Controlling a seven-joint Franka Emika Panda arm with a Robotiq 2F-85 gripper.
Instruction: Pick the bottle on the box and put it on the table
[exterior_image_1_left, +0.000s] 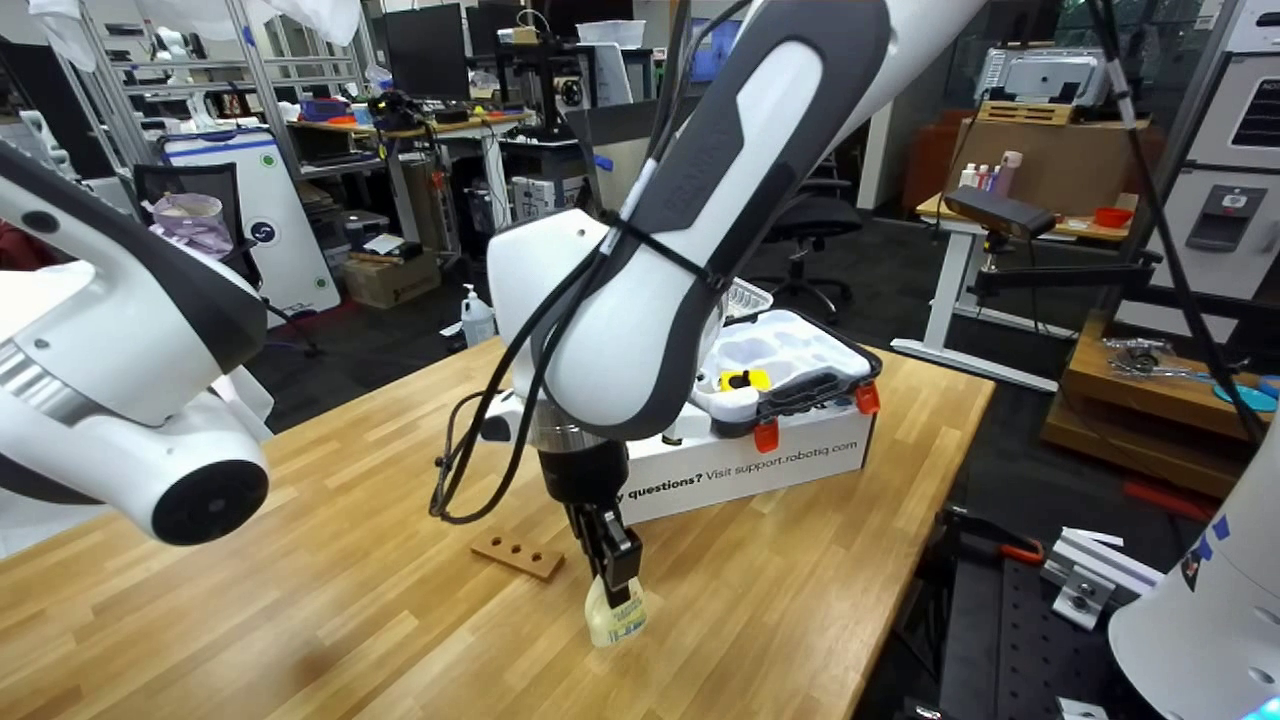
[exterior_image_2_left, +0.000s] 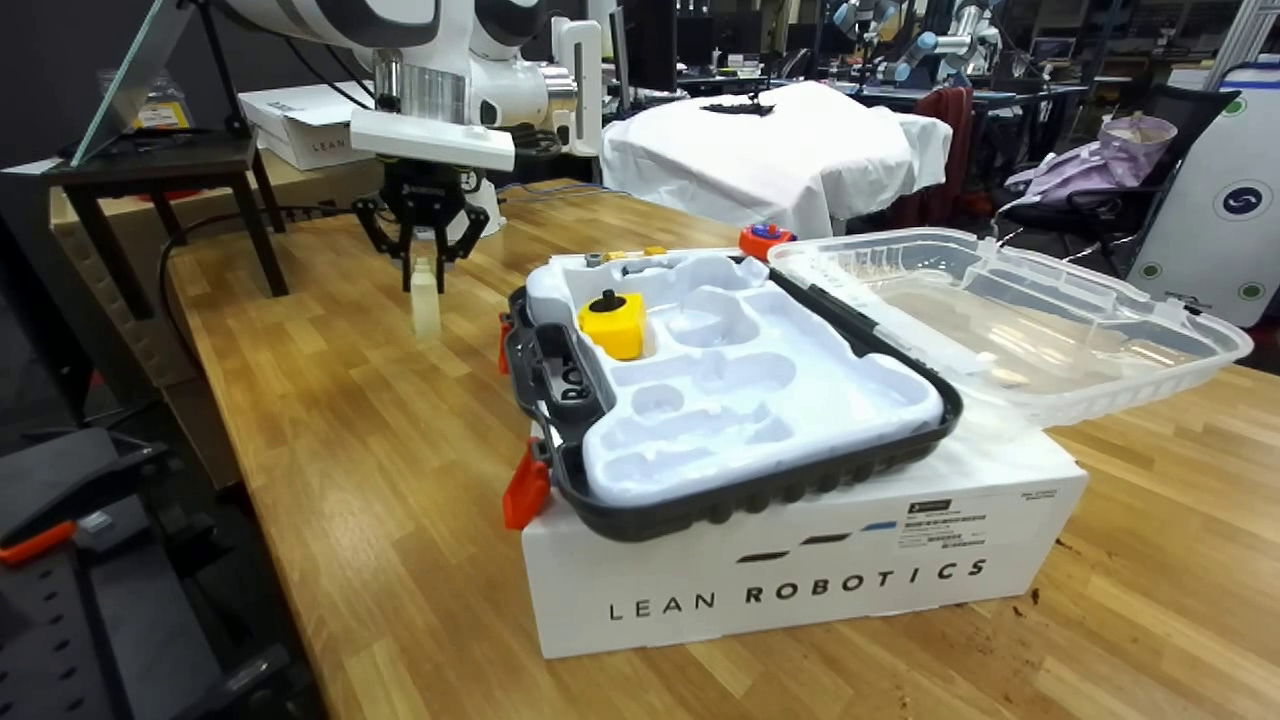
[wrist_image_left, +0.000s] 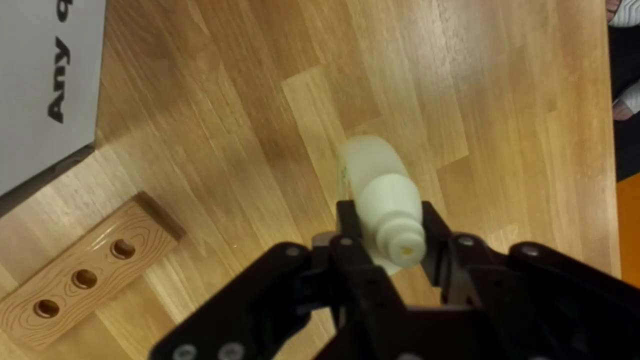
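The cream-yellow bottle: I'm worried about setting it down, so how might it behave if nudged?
The bottle would probably tip easily, looking tall and slim in an exterior view. Once toppled, it likely wouldn't roll far: its labelled face looks broader than that slim profile.

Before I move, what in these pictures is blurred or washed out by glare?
Wrist view: gripper out of focus, bottle soft, glare paling the table near the frame's top, a bright streak on the wooden block. In an exterior view: reflections on the clear lid, and small print on the box too fine to read.
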